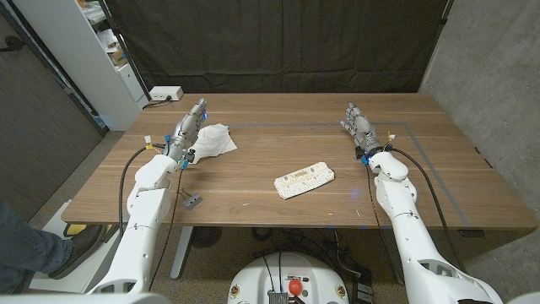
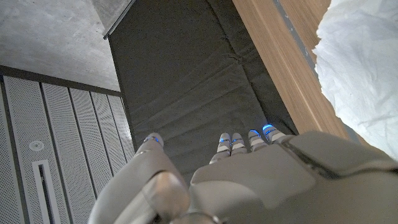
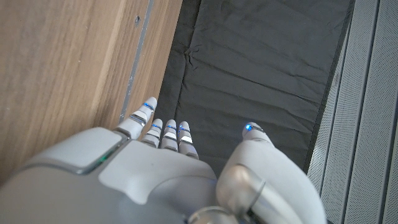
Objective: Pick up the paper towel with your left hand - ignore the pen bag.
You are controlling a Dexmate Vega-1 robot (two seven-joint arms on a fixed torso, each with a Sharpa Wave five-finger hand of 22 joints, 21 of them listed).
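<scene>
The paper towel point(image 1: 216, 139) lay crumpled on the wooden tabletop point(image 1: 278, 215), toward the robot's left and in the far half of the surface. The left hand point(image 1: 188, 127) stood just beside it, on its outer side, fingers straight and reaching toward the far edge; it held nothing, and whether its side brushed the towel could not be told. In the left wrist view the white folds of the towel point(image 2: 364, 68) bulked close alongside the hand point(image 2: 249, 180), whose fingers point(image 2: 231, 144) lay stretched out and loosely apart against the dark curtain behind the tabletop.

The pen bag point(image 1: 305, 181), a pale flat pouch lying at a slant, sat near the middle of the tabletop, well apart from the towel and from both hands. Nothing lay between the left hand and the towel.

The right hand point(image 1: 359, 125) stood on the far right side of the tabletop, empty, fingers extended and slightly spread; the right wrist view showed it point(image 3: 168, 180) the same way above the wood grain.

A white power strip point(image 1: 164, 95) rested at the far left corner, and a small grey clip-like piece point(image 1: 192, 202) lay near the front edge beside the left arm. A person's leg in jeans point(image 1: 25, 245) showed at the lower left edge.
</scene>
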